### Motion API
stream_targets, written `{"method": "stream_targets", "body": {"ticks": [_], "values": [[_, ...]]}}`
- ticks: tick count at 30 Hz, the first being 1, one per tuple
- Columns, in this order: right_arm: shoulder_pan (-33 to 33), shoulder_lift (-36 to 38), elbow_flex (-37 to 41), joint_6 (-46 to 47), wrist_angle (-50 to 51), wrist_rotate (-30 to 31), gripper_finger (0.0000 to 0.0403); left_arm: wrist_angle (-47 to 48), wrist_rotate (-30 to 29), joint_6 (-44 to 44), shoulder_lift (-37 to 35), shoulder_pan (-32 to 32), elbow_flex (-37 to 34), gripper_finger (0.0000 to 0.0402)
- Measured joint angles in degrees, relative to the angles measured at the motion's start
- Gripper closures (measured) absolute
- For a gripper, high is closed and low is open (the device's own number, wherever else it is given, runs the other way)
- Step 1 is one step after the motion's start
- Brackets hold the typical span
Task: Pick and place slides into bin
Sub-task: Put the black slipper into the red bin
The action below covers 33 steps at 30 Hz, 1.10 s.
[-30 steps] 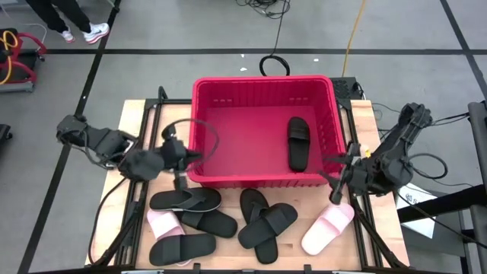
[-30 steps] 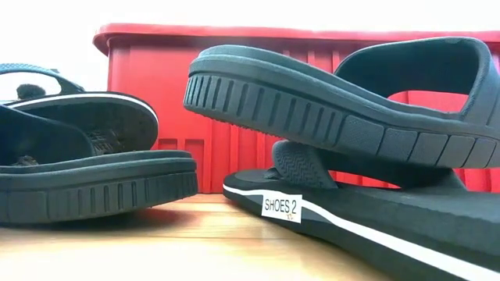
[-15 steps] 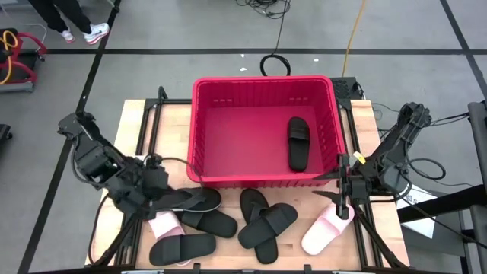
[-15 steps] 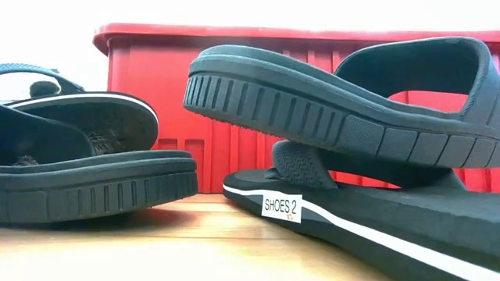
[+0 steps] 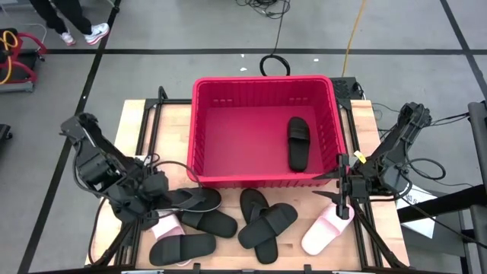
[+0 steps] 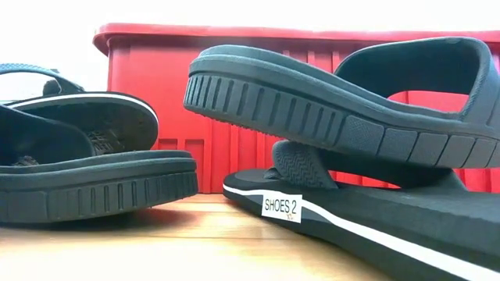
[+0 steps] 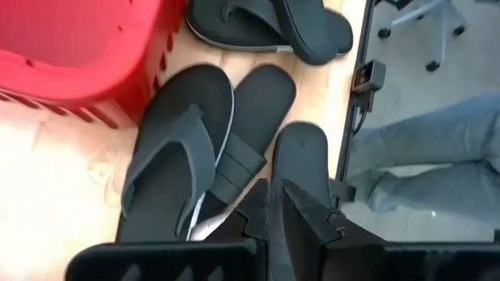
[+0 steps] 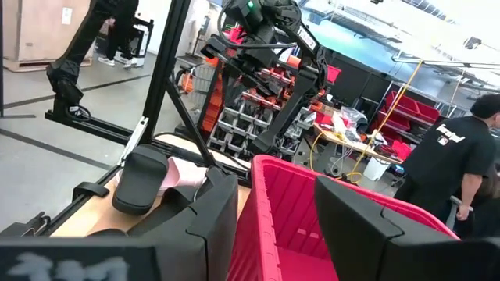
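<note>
Grey floor crossed by dark tape lines around a pale wooden worktop (image 5: 129, 137).

Left tool (image 5: 152, 217) low over the front-left cluster of slides, at the pale pink slide (image 5: 163, 225) and the black thong slide (image 5: 185, 200); cannot tell whether parted or clenched. From the left wrist: thong slide (image 7: 176, 160) lying flat beside a wide-strap black slide (image 7: 248, 129), both long axes running roughly parallel toward the red wall of the bin (image 7: 86, 47); a person's grey trouser leg (image 7: 426, 156) beyond the worktop edge, unseen from above.

Front centre, from above: black slides overlapping in a loose row, one strap slide (image 5: 181, 248) lying crosswise near the front edge, a crossed pair (image 5: 265, 221) angled toward the bin. At table height only: ribbed sole edge of a tilted black slide (image 6: 328, 94) propped on a thong slide labelled "SHOES 2" (image 6: 344, 215), red bin wall (image 6: 156, 62) behind.

Bin (image 5: 199, 122): large, red, lattice-walled, at worktop centre-rear. Inside, one black strap slide (image 5: 297, 142) near the right wall, long axis front to back.

Right tool (image 5: 340, 199) just off the bin's front-right corner, above a second pale pink slide (image 5: 326, 229) lying diagonally; fingers (image 8: 207, 211) spread, gripping nothing. From the right wrist: a person in a black shirt (image 8: 457, 160) in the room behind.
</note>
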<state>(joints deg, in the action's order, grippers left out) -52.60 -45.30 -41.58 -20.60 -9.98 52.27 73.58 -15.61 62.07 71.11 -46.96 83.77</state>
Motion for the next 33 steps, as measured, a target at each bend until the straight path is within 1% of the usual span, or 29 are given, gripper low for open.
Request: {"method": "stream_targets", "body": {"ticks": [5, 10, 14, 17, 21, 25, 29, 33], "values": [[0.0, 0.0, 0.0, 0.0, -0.02, 0.04, 0.0243, 0.02, 1.27, -0.05, 2.2, 0.11, 0.0, 0.0372], [0.0, 0.01, 0.0, 0.0, -0.03, 0.07, 0.0243, 0.15, 1.3, -1.0, 4.54, -0.16, -0.87, 0.0346], [0.01, 0.0, 0.0, 0.0, -0.05, 0.09, 0.0243, -0.2, 1.9, -4.39, 6.07, -0.96, -4.92, 0.0332], [0.02, 0.0, 0.0, 0.0, -0.82, 0.09, 0.0243, -0.38, 3.72, -4.53, 6.56, -1.18, -7.91, 0.033], [0.02, 0.02, -0.04, -0.02, -2.45, 0.09, 0.0243, -0.44, 3.67, -4.08, 6.55, -0.84, -10.85, 0.033], [0.02, 0.0, -0.03, -0.02, -2.4, 0.11, 0.0243, -0.58, 2.72, -5.13, 6.55, -0.2, -12.94, 0.033], [0.02, 0.0, -0.02, -0.02, -2.4, 0.11, 0.0243, -0.95, 1.76, -3.61, 6.51, -0.42, -16.62, 0.033], [0.02, 0.0, -0.04, -0.02, -2.34, 0.11, 0.0243, -4.98, 0.9, -1.91, 6.35, -0.04, -20.39, 0.033]]}}
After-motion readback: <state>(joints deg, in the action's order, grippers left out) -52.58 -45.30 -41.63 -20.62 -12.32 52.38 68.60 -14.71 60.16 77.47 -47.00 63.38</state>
